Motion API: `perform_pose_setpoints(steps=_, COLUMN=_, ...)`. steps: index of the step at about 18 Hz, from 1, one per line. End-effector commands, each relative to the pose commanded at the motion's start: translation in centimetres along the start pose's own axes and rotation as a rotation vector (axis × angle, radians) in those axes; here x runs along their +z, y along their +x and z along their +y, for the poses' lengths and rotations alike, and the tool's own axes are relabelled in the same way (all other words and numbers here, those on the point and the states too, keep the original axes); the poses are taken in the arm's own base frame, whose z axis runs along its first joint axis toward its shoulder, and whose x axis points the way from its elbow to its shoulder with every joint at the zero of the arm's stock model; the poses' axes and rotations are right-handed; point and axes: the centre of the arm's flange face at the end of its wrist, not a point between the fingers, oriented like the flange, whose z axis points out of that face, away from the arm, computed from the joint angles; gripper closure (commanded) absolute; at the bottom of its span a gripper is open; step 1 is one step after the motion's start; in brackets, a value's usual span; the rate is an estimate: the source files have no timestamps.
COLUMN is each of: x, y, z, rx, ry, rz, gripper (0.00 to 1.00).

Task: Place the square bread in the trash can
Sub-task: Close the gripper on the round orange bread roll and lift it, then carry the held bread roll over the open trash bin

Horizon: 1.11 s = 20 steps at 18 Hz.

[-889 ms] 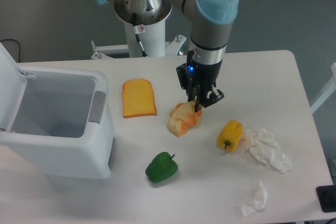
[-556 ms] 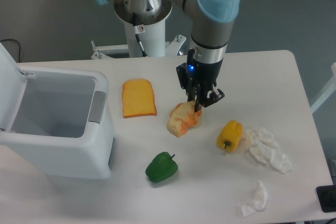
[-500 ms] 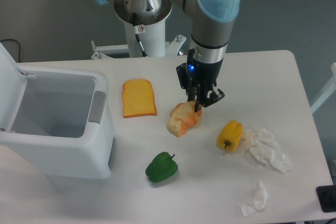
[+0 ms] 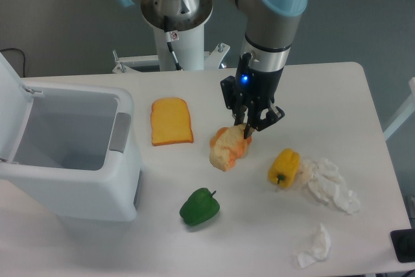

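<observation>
Compared with the earlier frames, the arm has been displaced slightly to the right and upward, and the square bread [image 4: 228, 147] has been shifted with it, its upper end now sitting a little higher and further right. The remaining objects are unchanged in position.

The gripper [image 4: 246, 130] is pointed downward from a near-vertical wrist, with a blue indicator lit on its body. Its fingers are closed on the upper right corner of the square bread; whether the lower end of the bread is still in contact with the table [image 4: 324, 95] cannot be determined.

The square bread is located at the centre of the table, right of the toast slice [image 4: 171, 120], left of the yellow pepper [image 4: 284, 167] and far of the green pepper [image 4: 199, 206]. The trash can [image 4: 71, 150] stands at the left with its lid raised, well apart from the bread.
</observation>
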Motion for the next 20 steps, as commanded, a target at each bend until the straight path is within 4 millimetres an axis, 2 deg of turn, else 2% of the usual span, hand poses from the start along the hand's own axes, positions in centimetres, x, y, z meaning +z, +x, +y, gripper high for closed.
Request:
perform_pose_setpoints(steps=3, x=-2.2, y=-0.5, z=-1.3, rx=-0.110, ry=0.074, rz=-0.019, gripper=0.69)
perform_pose_setpoints(steps=6, x=-4.8, y=0.2, z=-1.9, rx=-0.210, ry=0.134, rz=-0.038, gripper=0.69)
perform_pose_setpoints(steps=9, x=-7.3, y=1.8, z=-3.3, rx=-0.284, ry=0.219, rz=-0.029, gripper=0.68)
perform_pose_setpoints(steps=12, x=-10.0, y=4.4, z=-4.8, rx=-0.324, ry=0.298, rz=-0.014, gripper=0.68)
perform_pose_setpoints(steps=14, x=-10.4, y=6.1, z=-6.3, rx=-0.344, ry=0.327, rz=0.014, gripper=0.68)
perform_pose_setpoints(steps=17, x=-9.9, y=9.4, z=-9.7, rx=-0.330, ry=0.332, rz=0.060, gripper=0.68)
perform_pose_setpoints(steps=20, x=-8.9, y=12.2, z=-12.1, rx=-0.298, ry=0.328, rz=0.104, gripper=0.68)
